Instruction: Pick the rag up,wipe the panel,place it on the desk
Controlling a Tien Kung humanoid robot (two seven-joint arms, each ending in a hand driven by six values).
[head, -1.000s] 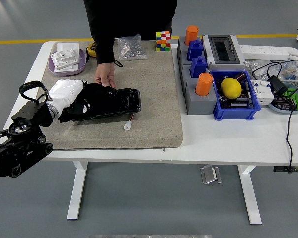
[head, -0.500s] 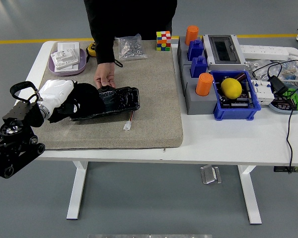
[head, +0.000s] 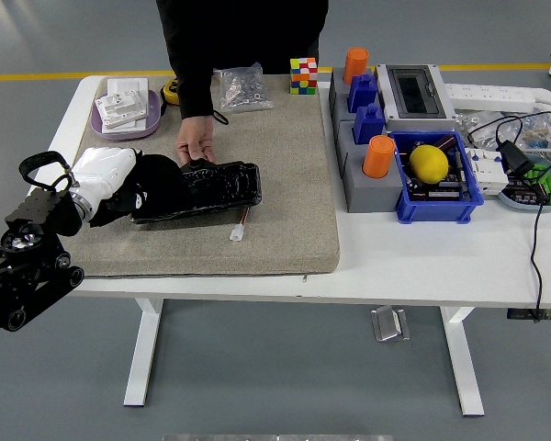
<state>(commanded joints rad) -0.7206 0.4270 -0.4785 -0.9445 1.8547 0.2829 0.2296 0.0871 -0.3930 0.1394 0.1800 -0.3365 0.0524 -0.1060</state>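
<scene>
Item: left robot hand [head: 106, 175], clenched on a dark rag [head: 156, 184], pressed to the black panel's [head: 211, 186] near end. A person's hand [head: 195, 147] steadied the panel beyond. Wiping apparently underway; placing the rag on the surface [head: 422, 257] remained.

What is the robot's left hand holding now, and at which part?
The left hand grips a black rag by its left end, pressed on the black panel. A person's hand steadies the panel's far edge.

Left hand [head: 151, 186] presses rag [head: 106, 170] on panel [head: 211, 188]; person's hand [head: 195, 142] steadies it.
</scene>
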